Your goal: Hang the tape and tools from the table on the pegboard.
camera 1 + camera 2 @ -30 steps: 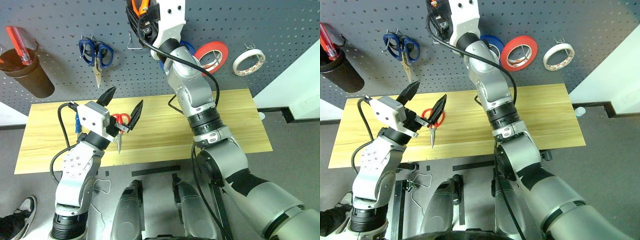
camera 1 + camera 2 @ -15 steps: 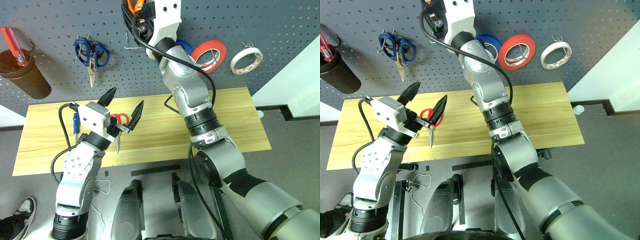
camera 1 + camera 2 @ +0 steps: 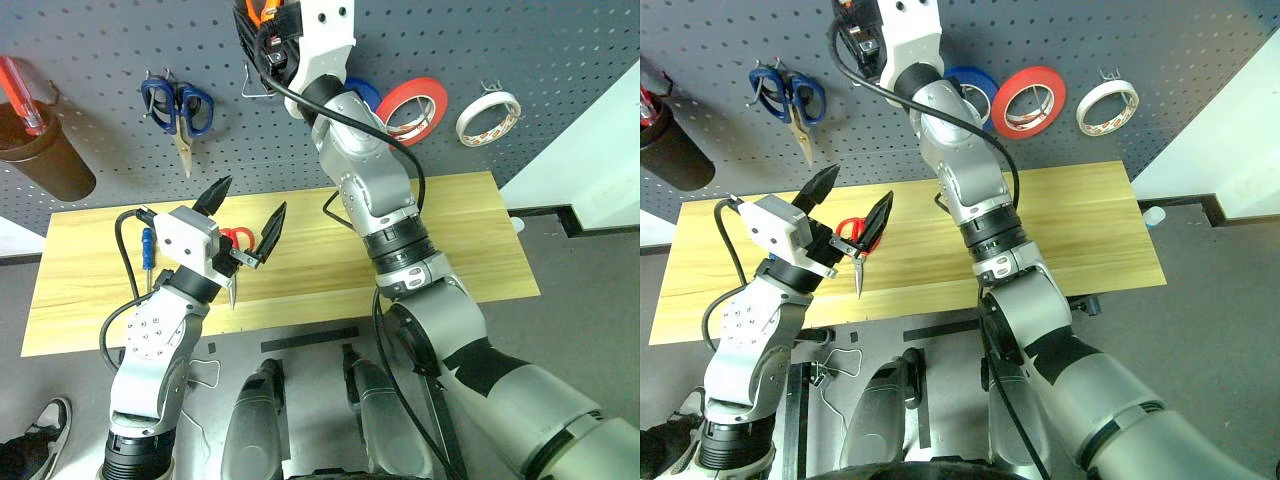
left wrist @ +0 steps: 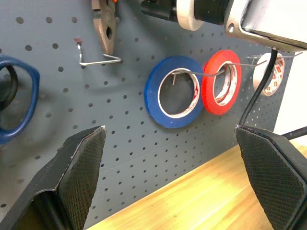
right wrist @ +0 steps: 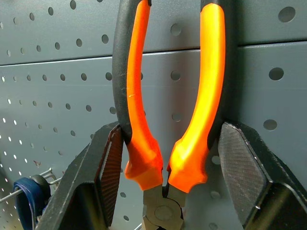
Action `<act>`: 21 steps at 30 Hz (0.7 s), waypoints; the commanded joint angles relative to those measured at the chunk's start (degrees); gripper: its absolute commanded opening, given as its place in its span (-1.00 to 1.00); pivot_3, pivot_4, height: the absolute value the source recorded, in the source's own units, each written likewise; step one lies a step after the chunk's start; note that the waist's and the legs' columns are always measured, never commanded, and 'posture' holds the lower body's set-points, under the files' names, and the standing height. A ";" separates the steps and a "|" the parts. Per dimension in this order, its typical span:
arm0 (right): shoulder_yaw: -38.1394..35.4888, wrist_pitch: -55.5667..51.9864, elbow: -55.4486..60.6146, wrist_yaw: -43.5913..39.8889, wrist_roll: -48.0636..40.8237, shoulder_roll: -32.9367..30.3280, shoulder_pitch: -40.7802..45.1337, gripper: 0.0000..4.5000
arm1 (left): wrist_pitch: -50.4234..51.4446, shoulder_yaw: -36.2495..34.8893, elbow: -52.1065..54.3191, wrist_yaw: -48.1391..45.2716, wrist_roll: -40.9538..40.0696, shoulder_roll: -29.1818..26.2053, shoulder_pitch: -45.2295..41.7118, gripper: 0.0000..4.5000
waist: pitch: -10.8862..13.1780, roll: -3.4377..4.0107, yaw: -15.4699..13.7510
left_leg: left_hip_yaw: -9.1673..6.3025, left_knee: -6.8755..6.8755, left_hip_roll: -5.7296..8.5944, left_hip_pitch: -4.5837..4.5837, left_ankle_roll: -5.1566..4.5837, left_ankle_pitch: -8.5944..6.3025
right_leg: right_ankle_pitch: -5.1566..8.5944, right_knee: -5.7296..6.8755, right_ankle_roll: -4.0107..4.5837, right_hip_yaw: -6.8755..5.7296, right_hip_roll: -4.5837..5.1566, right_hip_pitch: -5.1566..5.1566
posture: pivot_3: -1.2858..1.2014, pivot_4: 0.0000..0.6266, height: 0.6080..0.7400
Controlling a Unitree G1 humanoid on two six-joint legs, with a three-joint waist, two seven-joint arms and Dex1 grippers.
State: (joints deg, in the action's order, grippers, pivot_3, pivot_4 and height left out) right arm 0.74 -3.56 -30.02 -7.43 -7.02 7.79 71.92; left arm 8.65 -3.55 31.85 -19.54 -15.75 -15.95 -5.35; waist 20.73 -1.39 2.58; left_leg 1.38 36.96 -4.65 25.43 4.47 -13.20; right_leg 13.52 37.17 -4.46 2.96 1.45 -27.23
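On pegboard (image 3: 100, 40): three tape rolls; right pincer (image 5: 165, 158) clamps pliers (image 5: 168, 96); left pincer (image 3: 245, 205) agape, empty

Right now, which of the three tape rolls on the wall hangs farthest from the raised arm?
The whitish tape roll, alone at the right end of the pegboard; the red roll and blue roll hang nearer the arm.

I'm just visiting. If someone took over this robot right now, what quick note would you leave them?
Right gripper: shut on the orange-handled pliers, held up against the pegboard, not yet hung.
Left gripper: open, empty, above the table.
Done: whitish tape roll hangs on a hook.
Left: hang the pliers; red-handled scissors and blue-handled screwdriver lie on the table.
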 commanded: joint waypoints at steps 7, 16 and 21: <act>0.68 -2.15 1.60 0.88 0.12 1.68 -0.40 0.16 | -0.10 0.10 2.99 0.36 -0.53 0.02 0.26 1.00 | 0.77 -0.04 -0.10 | 0.01 -0.01 -0.01 0.21 0.00 0.00 | -0.02 0.00 -0.04 0.00 -0.01 -0.19 | 0.07 0.29 0.72; 0.02 -3.46 1.42 0.62 -0.96 1.68 -0.43 0.48 | -0.28 0.23 2.83 0.39 -0.37 -0.07 0.50 1.00 | 0.91 -0.07 -0.09 | 0.01 -0.02 -0.01 0.22 0.00 0.00 | -0.02 0.00 -0.03 0.00 0.00 -0.21 | 0.07 0.29 0.72; -0.14 -3.53 1.05 0.55 -0.96 1.47 0.05 0.99 | -0.60 0.26 2.17 0.35 -0.25 -0.01 -0.07 1.00 | 0.91 -0.07 -0.10 | 0.00 0.01 -0.01 0.19 0.00 0.00 | -0.02 0.02 -0.03 -0.01 -0.01 -0.17 | 0.07 0.27 0.72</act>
State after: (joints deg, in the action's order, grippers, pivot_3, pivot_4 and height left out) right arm 2.01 -7.20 -30.40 -7.80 -7.81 9.73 70.49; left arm 8.70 -3.34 32.17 -19.11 -15.70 -15.93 -5.35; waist 21.65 -1.46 2.48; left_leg 1.38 37.00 -4.66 25.60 4.48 -13.20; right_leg 13.50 37.19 -4.48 2.95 1.45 -27.40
